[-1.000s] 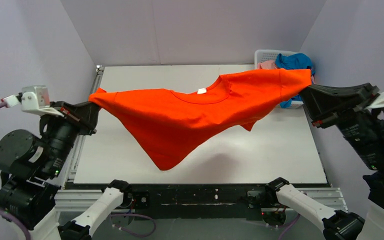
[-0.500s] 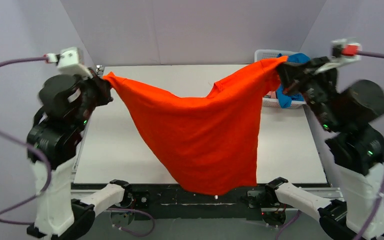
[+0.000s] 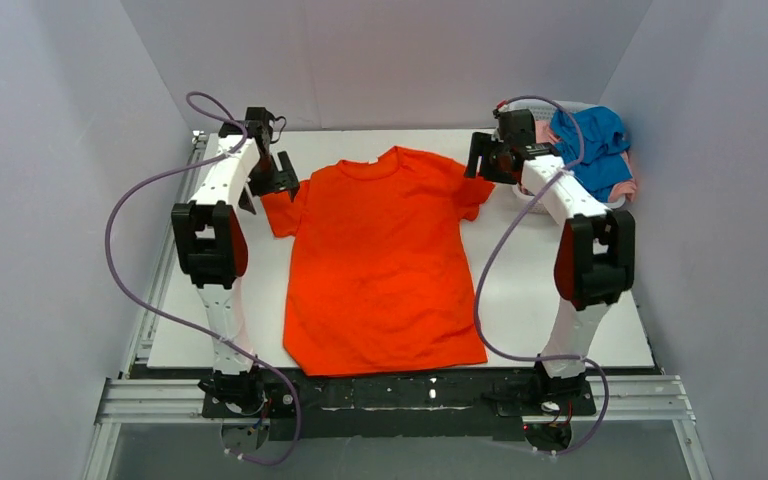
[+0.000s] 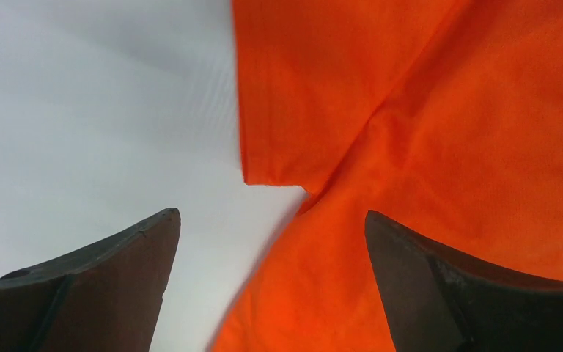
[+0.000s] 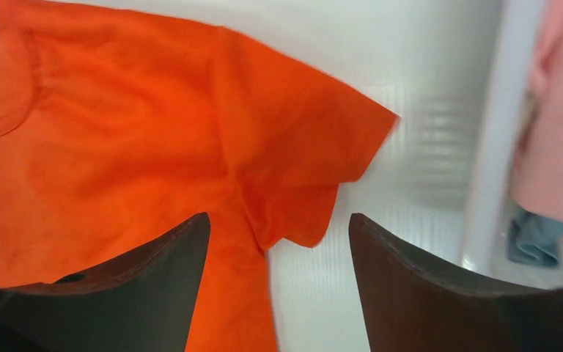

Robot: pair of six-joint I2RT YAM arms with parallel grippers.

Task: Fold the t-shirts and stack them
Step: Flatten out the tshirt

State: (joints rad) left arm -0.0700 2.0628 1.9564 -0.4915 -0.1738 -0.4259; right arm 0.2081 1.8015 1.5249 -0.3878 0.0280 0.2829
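Now, shirt: we see the orange-red t-shirt [image 3: 380, 265] spread flat.
Left gripper [image 4: 271, 242]: released, over one sleeve [image 4: 300, 95].
Right gripper [image 5: 278, 242]: released too.

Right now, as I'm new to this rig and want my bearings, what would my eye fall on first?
The orange-red t-shirt lies spread flat on the table, collar toward the far edge. The left pincer and right pincer hang open above its sleeves, one each side. A blue t-shirt is heaped at the far right corner.
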